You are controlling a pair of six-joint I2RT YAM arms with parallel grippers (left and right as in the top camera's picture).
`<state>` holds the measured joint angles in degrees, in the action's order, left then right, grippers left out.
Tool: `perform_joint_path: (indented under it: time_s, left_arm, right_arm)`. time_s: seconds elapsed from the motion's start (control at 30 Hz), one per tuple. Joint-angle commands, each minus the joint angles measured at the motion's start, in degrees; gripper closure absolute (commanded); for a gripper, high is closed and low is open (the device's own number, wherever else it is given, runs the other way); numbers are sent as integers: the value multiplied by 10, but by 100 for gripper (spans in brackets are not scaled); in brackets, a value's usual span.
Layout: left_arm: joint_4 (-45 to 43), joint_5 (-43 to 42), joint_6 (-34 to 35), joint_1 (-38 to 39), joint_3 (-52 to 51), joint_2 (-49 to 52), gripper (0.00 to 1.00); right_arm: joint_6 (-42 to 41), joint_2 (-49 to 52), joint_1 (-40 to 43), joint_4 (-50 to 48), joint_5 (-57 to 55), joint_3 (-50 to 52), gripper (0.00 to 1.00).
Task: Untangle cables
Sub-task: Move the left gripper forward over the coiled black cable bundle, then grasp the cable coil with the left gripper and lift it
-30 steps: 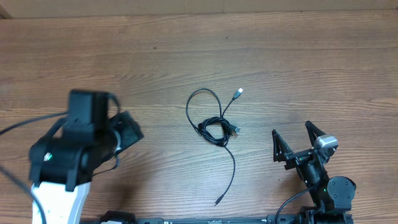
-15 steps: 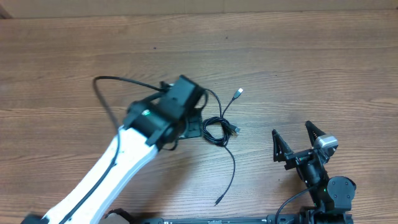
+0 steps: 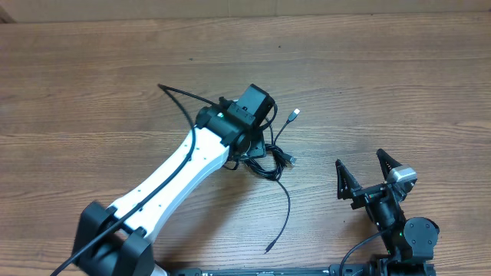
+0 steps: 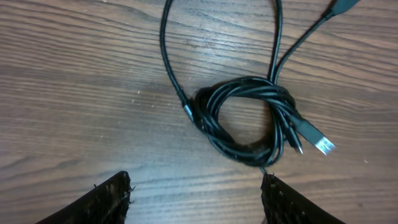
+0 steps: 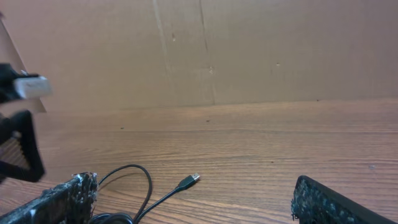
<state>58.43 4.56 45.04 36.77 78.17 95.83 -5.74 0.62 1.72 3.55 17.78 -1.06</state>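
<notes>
Hovers in approach with left gripper [image 4: 196, 198] partly open over the cables [image 4: 245, 121] knotted mid-table [image 3: 115, 77], right gripper [image 3: 365, 175] fully spread, idle at four o'clock; probably needs to drop and pinch one loose strand next.

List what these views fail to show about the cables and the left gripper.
1. Overhead: the left arm covers the left gripper and part of the cables.
2. Left wrist: the upper loop and one plug run off the top edge.
3. Right wrist: the coil drops below the bottom edge.
4. Any view: the knot is too tangled to count its cords.
</notes>
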Motion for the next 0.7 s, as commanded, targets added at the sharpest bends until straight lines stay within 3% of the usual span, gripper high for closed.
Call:
perform_joint_path:
  time_s: [0.0,0.67]
  left_arm:
    - [-10,-6,9,4,11,37,32]
    - [-61,-45,54,4,10,161,32]
  right_arm:
    - [5,-5,-2,-3,-2,6,0]
    - [5,-5,-2,-3,-2,6,0]
